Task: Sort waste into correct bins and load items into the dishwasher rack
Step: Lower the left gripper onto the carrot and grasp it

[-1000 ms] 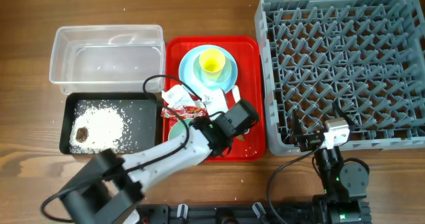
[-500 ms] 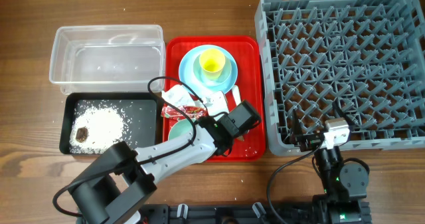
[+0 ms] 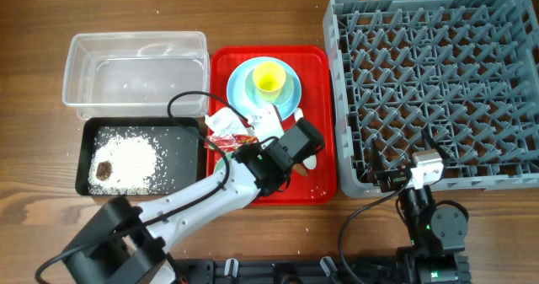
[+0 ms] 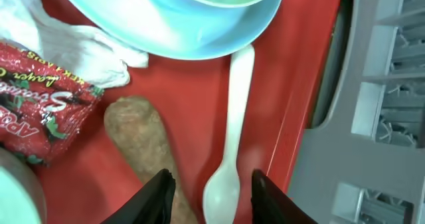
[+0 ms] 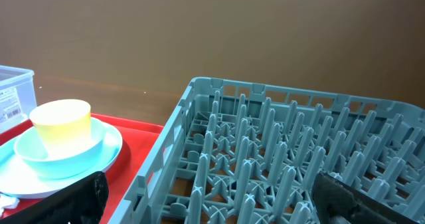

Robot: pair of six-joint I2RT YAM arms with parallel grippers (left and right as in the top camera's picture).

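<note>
Just now the white plastic spoon lay flat on the red tray, its handle reaching up to the rim of the light blue plate and its bowl end lowest in the left wrist view. Over the last second the left gripper had spread its fingers from nearly together to partly apart; they stood one on each side of the spoon's bowl, with bare tray showing in both gaps, so nothing was clamped. From overhead the wrist had hardly shifted, hanging over the same lower right part of the tray throughout.

My reading was that the jaws were widening to take the spoon, though a letting-go could not be ruled out; either way the spoon was not held and had not reached the dishwasher rack.

The brown sausage-like piece lay just beside the left-hand finger, close enough to be nudged or caught in a closing pinch. Past it sat the red-and-white snack wrapper and the crumpled white tissue, both unsorted on the tray.

The right gripper had not changed; its fingers were wide apart and empty at the rack's near edge.
</note>
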